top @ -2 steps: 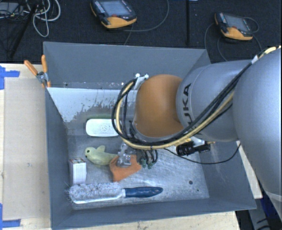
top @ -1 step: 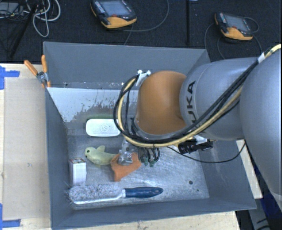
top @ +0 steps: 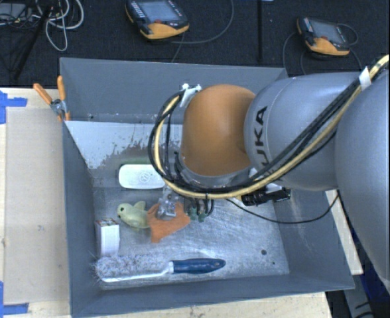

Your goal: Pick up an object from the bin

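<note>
Where the arm reaches in from the right, its orange wrist cover and looped cables hide most of the gripper. Just the lower tip pokes out beneath them, low over the floor of the grey bin. Can't tell how wide the jaws stand, nor whether anything sits between them.

Directly under the tip, on its near side: flat orange piece, ragged in outline (cloth or foam, can't say which). Tip sits at that piece's upper edge; touching or just clear, unclear.

Just left of the gripper: small yellow-green figure, against the orange piece's left end.

Up-left of the gripper, apart from it: white oval lump.

Further left, beyond the figure: white block.

Toward the near wall, well below the gripper: brush, pale bristles left, blue handle right, lying flat.
</note>
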Action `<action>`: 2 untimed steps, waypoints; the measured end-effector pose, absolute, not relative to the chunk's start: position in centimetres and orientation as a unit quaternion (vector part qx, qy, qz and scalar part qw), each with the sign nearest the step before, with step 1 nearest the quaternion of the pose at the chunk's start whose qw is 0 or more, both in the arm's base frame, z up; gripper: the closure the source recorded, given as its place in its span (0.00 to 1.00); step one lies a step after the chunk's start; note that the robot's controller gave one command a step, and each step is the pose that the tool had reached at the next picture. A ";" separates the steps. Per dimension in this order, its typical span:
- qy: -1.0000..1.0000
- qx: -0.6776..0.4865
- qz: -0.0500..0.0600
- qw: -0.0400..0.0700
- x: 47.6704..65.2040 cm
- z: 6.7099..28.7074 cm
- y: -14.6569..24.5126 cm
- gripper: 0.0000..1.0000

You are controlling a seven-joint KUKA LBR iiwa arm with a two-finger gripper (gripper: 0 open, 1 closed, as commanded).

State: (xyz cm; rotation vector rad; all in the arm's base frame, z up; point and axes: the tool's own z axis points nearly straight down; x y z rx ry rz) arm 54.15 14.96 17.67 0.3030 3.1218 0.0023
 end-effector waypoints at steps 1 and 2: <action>0.996 0.090 0.000 -0.001 53.6 18.4 15.1 1.00; 0.995 0.098 0.000 0.000 54.5 18.3 14.7 1.00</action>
